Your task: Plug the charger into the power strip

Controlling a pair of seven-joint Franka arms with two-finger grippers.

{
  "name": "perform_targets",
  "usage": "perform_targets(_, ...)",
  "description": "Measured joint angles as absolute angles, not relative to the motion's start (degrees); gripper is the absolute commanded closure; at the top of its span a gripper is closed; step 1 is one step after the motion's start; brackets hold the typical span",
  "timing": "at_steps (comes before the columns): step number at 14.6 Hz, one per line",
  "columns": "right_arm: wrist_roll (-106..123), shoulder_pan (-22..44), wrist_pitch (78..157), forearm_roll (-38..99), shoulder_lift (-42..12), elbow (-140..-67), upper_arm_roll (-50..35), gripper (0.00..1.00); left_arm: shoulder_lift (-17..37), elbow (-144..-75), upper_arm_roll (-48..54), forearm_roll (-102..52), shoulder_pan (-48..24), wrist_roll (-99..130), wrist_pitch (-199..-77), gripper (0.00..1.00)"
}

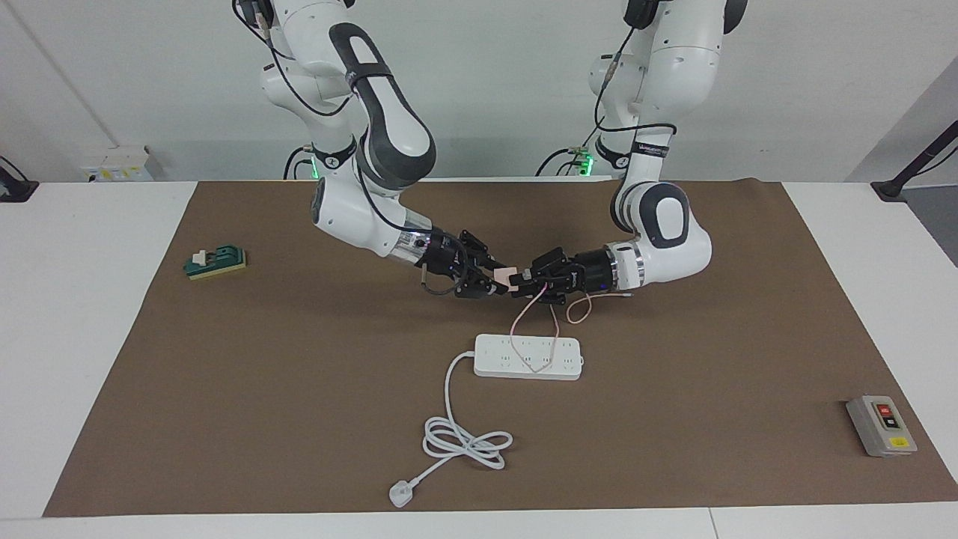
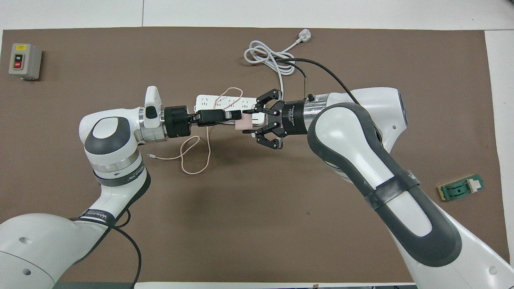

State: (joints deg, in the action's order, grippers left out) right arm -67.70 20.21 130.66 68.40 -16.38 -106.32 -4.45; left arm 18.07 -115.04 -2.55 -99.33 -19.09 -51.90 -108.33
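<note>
The pale-pink charger (image 1: 508, 276) (image 2: 243, 124) hangs in the air above the brown mat, over the edge of the power strip that faces the robots. My right gripper (image 1: 497, 284) (image 2: 250, 121) is shut on one side of it, outer links splayed. My left gripper (image 1: 523, 284) (image 2: 237, 116) meets it from the other side and is shut on it too. Its thin pink cable (image 1: 525, 330) (image 2: 194, 159) droops down and loops across the white power strip (image 1: 570, 367) (image 2: 204, 99), which lies flat on the mat.
The strip's thick white cord (image 1: 465, 442) (image 2: 265, 56) coils toward the table edge away from the robots and ends in a three-pin plug (image 1: 400, 495) (image 2: 304, 37). A grey button box (image 1: 881, 425) (image 2: 25, 61) sits toward the left arm's end, a green block (image 1: 217, 262) (image 2: 461, 189) toward the right arm's end.
</note>
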Motion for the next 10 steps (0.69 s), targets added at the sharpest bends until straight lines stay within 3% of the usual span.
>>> perform_targets(4, -67.67, 20.21, 130.67, 68.4, -16.39, -106.32, -4.46, 1.0, 18.07, -115.04, -2.55, -99.33, -19.09, -51.99, -108.33, 1.0)
perform_targets(6, -67.67, 20.21, 130.69, 68.4, -16.39, -106.32, -4.46, 0.16, 18.07, -115.04, -2.56, -99.33, -19.09, -52.04, -108.33, 1.0)
perform_targets(7, -67.66, 20.21, 130.7, 68.4, -16.39, -106.32, -4.47, 0.05, 18.07, -115.04, -2.56, -99.33, -19.09, -52.06, -108.33, 1.0)
perform_targets(8, -67.66, 20.22, 130.7, 68.38, -16.45, -106.33, -4.47, 0.0, 18.04, -114.97, -2.54, -99.33, -19.09, -52.42, -108.32, 1.0)
perform_targets(10, -67.66, 20.22, 130.94, 68.33, -16.65, -106.34, -4.47, 0.0, 17.95, -114.76, -2.65, -99.33, -19.08, -53.04, -108.32, 1.0)
